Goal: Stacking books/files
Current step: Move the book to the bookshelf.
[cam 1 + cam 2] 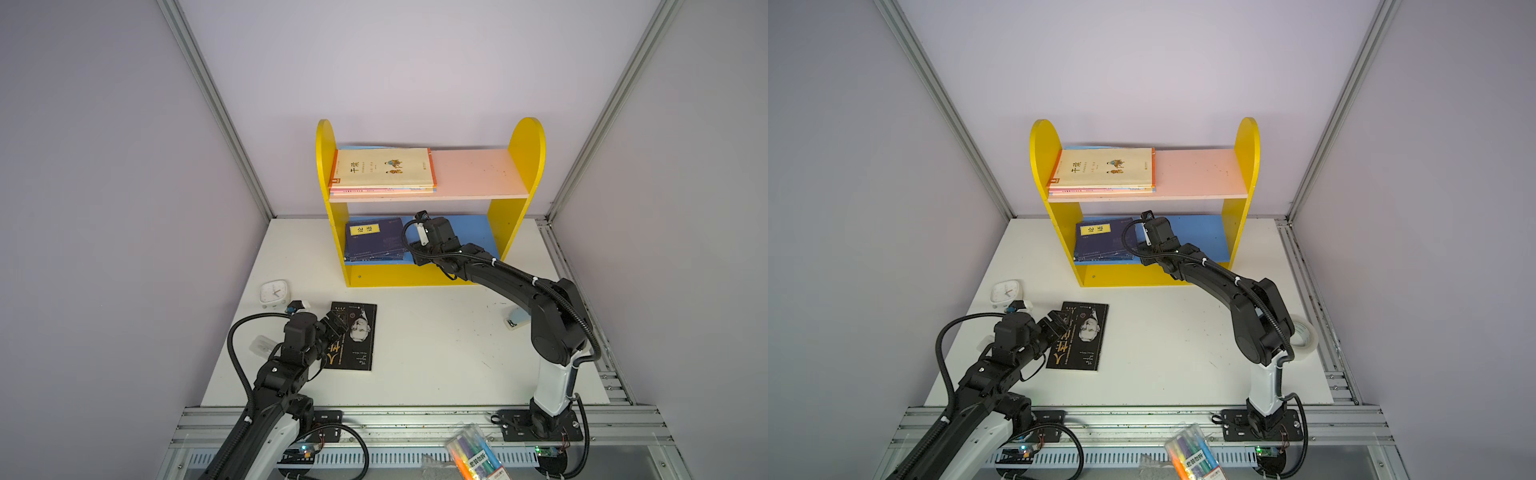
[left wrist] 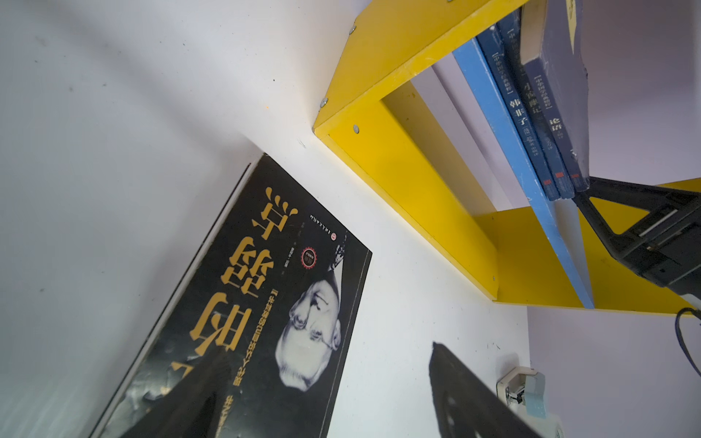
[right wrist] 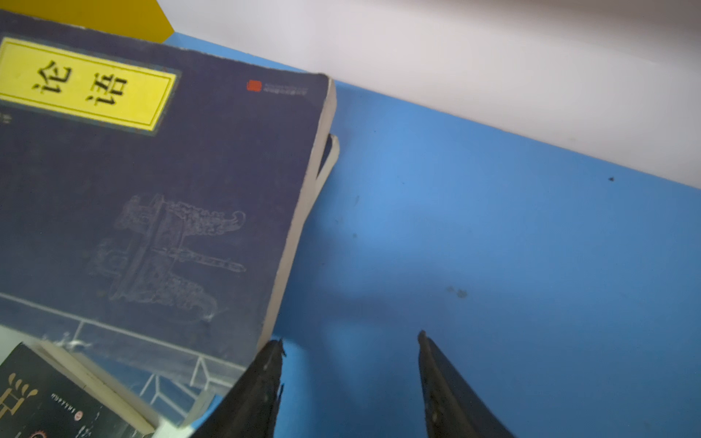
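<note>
The yellow bookshelf (image 1: 395,276) stands at the back of the table (image 1: 436,353). On its upper pink board (image 1: 473,174) lies a stack topped by a cream book (image 1: 382,168) with orange edges. On its lower blue board (image 1: 478,232), toward the left end, three navy books (image 1: 374,243) lie stacked, the top one yellow-labelled. The right arm (image 1: 507,286) reaches onto that lower board. The right gripper (image 3: 349,337) has its fingers apart with nothing between them, one fingertip just beside the navy stack's page edge; I cannot tell whether it touches. The only book off the bookshelf is the black book (image 1: 355,338). It lies flat on the table in front of the bookshelf's left end, only a short gap from it, with its long axis running roughly toward the bookshelf's front board, slightly skewed. The left arm (image 1: 266,399) is plainly the nearer one. The left gripper (image 1: 337,324) hangs over the end of the book nearer the bookshelf, fingers spread wide and holding nothing. In the left wrist view one finger (image 2: 197,394) overlaps the cover while its partner shows against bare table past a long edge. So the book lies under and ahead of the fingers, though I cannot tell whether the low finger touches it. The book is a thin paperback, glossy black, with gold lettering, a grey portrait and pale page edges.
</note>
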Controlling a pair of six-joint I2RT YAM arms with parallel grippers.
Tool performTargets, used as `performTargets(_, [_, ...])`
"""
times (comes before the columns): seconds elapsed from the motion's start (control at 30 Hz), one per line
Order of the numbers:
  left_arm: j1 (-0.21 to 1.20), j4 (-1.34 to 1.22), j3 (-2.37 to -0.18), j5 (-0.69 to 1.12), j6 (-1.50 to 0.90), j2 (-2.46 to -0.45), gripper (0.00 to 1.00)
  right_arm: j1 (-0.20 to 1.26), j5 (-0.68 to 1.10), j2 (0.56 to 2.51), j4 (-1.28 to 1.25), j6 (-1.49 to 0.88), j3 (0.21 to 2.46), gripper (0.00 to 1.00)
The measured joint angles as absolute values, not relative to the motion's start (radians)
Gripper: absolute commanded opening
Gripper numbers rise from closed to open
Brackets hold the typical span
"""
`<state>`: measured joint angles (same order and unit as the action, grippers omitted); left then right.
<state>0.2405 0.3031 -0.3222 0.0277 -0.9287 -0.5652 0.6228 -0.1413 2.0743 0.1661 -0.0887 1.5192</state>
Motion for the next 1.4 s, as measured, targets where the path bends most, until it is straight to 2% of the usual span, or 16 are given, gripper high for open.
performTargets(0.7, [0.241,0.295,-0.308,0.028,-0.929,-0.564,0.85,0.667,-0.160,2.050,0.139,-0.051,1.486,0.59])
performTargets(0.97, [0.241,0.296,-0.299,0.028,-0.933,-0.558,0.86,0.669,-0.160,1.976,0.139,-0.054,1.450,0.60])
performTargets(1.23, [0.240,0.344,-0.303,-0.004,-0.932,-0.549,0.97,0.673,-0.129,1.837,0.139,-0.082,1.313,0.61])
performTargets(1.4, [0.228,0.388,-0.307,-0.028,-0.920,-0.560,0.97,0.727,-0.050,1.763,0.162,-0.084,1.219,0.61])
